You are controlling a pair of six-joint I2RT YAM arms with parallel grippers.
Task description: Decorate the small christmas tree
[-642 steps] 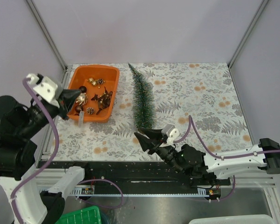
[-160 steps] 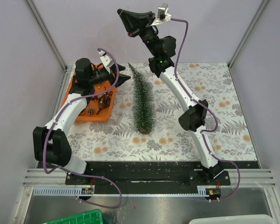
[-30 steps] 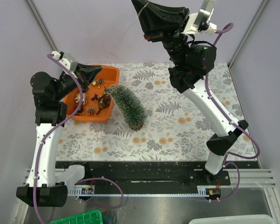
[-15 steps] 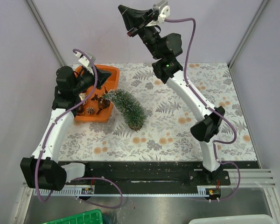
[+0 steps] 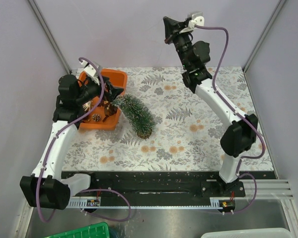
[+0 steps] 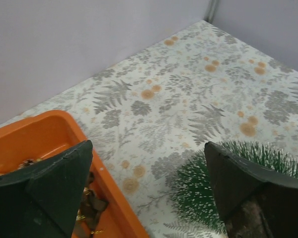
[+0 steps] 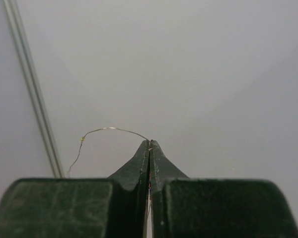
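Observation:
The small christmas tree point(image 5: 135, 115), dark green with frosty tips, leans with its tip toward the orange tray point(image 5: 120, 79) and its brown base point(image 5: 145, 133) on the mat. My left gripper point(image 5: 114, 93) hovers open over the tray's right rim and the tree tip. In the left wrist view the left gripper point(image 6: 149, 183) spans the tray wall point(image 6: 114, 198) and the tree point(image 6: 196, 193), gripping nothing. My right gripper point(image 5: 167, 23) is raised high at the back. In the right wrist view the right gripper point(image 7: 149, 145) is shut on a thin gold wire point(image 7: 109, 129) that arcs left.
Gold and brown ornaments point(image 5: 95, 105) lie in the tray. The floral mat point(image 5: 198, 119) spreads right of the tree. Grey walls and metal corner posts point(image 5: 49, 34) enclose the table. A green bin point(image 5: 84, 230) and a white one point(image 5: 248, 233) sit below the front rail.
The left gripper has opened beside the tree tip. The right arm has risen and moved back, its gripper now shut on the wire. The tree has tipped toward the tray since five seconds ago.

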